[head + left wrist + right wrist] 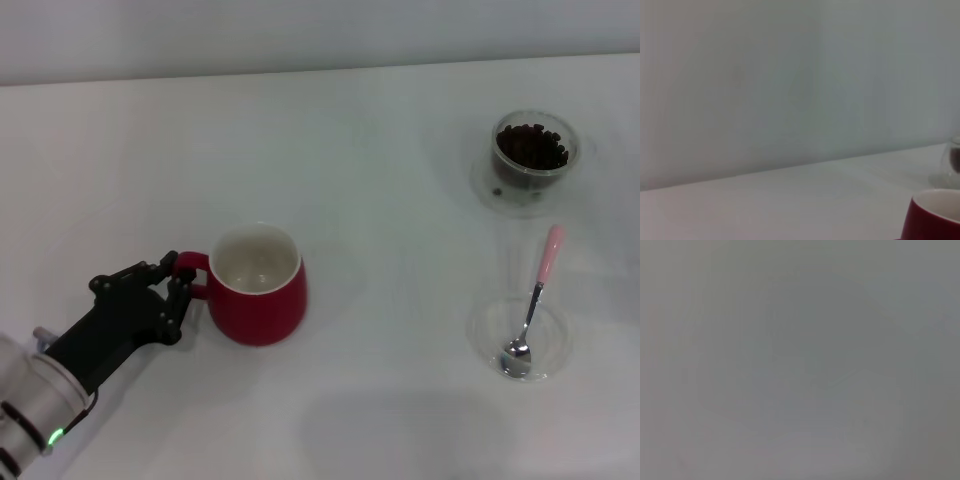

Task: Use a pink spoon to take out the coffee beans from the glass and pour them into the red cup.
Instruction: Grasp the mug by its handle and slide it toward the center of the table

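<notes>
The red cup point(258, 300) stands upright at the left of the white table, its white inside bare, and its rim also shows in the left wrist view point(932, 217). My left gripper point(178, 282) is at the cup's left side, its black fingers shut around the small loop handle. The glass point(535, 150) stands at the far right with the coffee beans point(533, 147) inside; a sliver of the glass point(952, 165) shows in the left wrist view. The pink spoon point(535, 300) lies in front of the glass with its bowl in a dish. My right gripper is out of view.
A shallow clear round dish point(480, 330) at the near right holds the spoon's bowl. The white table point(400, 260) runs back to a pale wall. The right wrist view is a plain grey blank.
</notes>
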`<action>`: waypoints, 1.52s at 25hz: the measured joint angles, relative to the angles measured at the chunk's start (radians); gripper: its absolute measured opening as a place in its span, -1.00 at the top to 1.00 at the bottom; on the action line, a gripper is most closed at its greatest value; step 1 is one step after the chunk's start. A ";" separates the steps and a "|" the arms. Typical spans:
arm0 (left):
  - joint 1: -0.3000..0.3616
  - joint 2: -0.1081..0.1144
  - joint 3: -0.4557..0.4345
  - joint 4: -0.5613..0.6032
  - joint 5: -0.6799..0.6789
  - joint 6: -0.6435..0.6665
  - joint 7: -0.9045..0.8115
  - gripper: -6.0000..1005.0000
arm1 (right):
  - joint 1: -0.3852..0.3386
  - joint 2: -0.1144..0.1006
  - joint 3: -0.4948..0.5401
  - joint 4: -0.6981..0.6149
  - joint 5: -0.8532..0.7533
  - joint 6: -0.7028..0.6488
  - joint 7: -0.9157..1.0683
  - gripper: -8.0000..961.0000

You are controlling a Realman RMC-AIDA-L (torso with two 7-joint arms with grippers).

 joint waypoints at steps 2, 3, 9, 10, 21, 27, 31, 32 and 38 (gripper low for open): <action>-0.013 0.000 0.000 0.001 0.014 0.005 0.000 0.66 | 0.001 0.000 0.000 0.000 0.000 0.000 0.000 -0.21; -0.018 0.000 -0.001 0.001 0.021 0.008 0.000 0.66 | 0.002 0.000 0.000 0.000 0.000 0.000 0.000 -0.21; -0.058 0.001 0.000 0.005 0.052 0.036 0.001 0.68 | 0.004 0.000 -0.001 0.000 0.000 0.000 0.000 -0.21; -0.064 0.001 0.000 0.005 0.056 0.038 0.001 0.68 | 0.004 0.000 -0.001 0.000 0.000 0.001 0.000 -0.21; -0.136 -0.002 -0.003 0.002 0.105 0.062 0.000 0.69 | 0.002 0.000 -0.001 0.001 -0.002 0.005 0.000 -0.21; -0.183 -0.004 -0.002 -0.007 0.107 0.096 -0.005 0.69 | 0.001 0.000 -0.001 0.004 -0.002 0.006 0.000 -0.21; -0.203 -0.004 -0.003 -0.010 0.117 0.112 -0.005 0.69 | 0.002 0.000 -0.001 0.006 -0.002 0.006 0.001 -0.21; -0.205 -0.004 -0.004 -0.011 0.121 0.112 -0.006 0.69 | 0.003 0.000 0.000 0.006 -0.002 0.006 0.002 -0.21; -0.219 -0.005 -0.005 -0.012 0.129 0.114 -0.006 0.69 | 0.003 0.000 0.000 0.006 -0.002 0.025 0.017 -0.21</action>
